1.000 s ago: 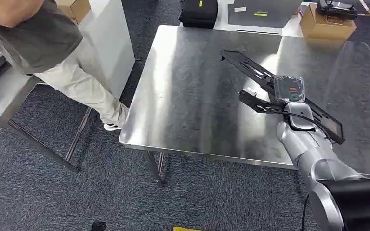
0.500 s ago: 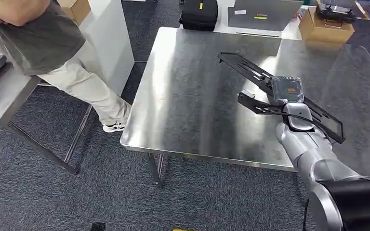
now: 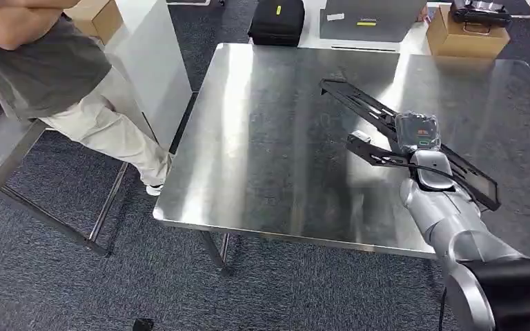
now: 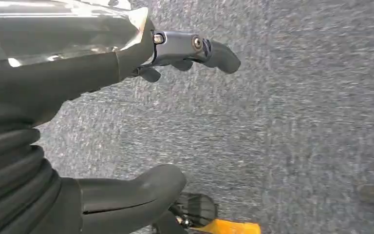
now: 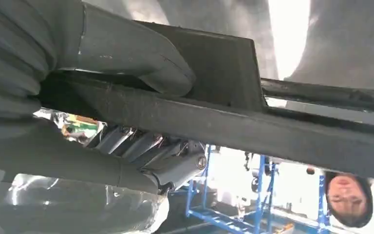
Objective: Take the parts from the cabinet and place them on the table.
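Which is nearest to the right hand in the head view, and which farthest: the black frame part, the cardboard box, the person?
1. Black frame part: held in the right hand, over the table.
2. Cardboard box: beyond the table's far edge.
3. Person: far left, past the table.
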